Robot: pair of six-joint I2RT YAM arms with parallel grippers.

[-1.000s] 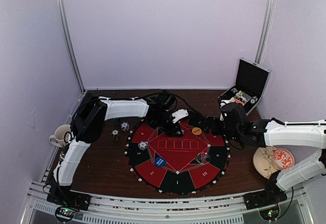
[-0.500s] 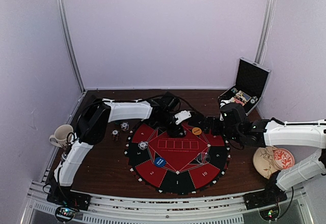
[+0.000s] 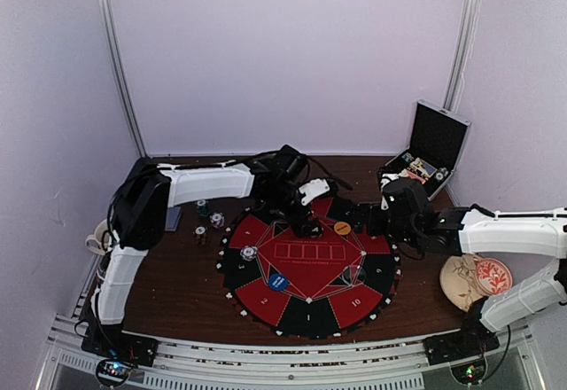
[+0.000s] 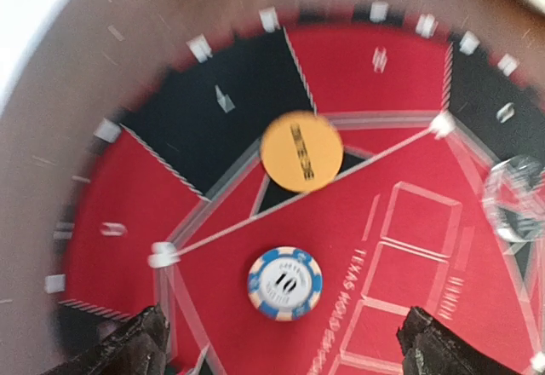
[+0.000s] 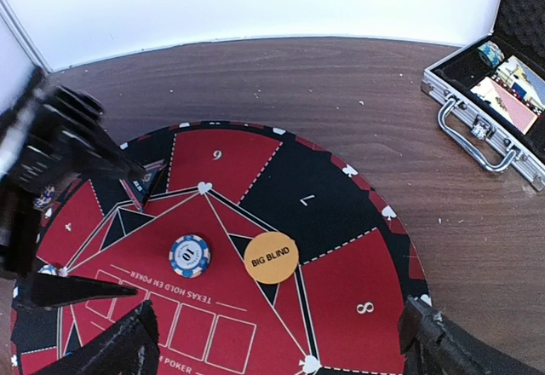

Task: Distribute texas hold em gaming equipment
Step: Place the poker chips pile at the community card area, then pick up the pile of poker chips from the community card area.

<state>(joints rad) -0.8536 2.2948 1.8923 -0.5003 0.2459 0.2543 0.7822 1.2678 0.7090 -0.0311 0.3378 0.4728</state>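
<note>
- Spread wide since a second ago, the left claw (image 3: 307, 224) stands released over the far part of the round red-and-black mat (image 3: 310, 315). The left arm's elbow has swung back toward the far left.
- In the left wrist view, a blue-and-white chip (image 4: 285, 283) marked 10 lies flat on a red field of the mat. It sits just ahead of the gap between the two fingertips (image 4: 128, 349), and neither touches it.
- The orange button disc (image 4: 301, 151) lies flat just beyond that chip, apart from it, across a white line where a black field meets red.
- The right claw (image 5: 281, 349) is also released and grasps nothing. It hangs above the mat's far-right side, and both the chip (image 5: 189, 256) and the orange disc (image 5: 271, 257), which reads BIG BLIND, show side by side in its wrist view.
- A blue button disc (image 3: 278, 281) rests on the near-left part of the mat, with a pale chip (image 3: 249, 253) just left of it on a black field.
- More chips (image 3: 217, 220) stand on the brown tabletop (image 3: 177, 284) just off the mat's far-left edge. Near them a grey-blue card stack (image 3: 173, 219) lies beside the left arm.
- The open silver-edged case (image 3: 430, 155) sits at the far right, well apart from the mat.
- A mug (image 3: 97, 239) stands at the far-left edge, partly hidden by the left arm.
</note>
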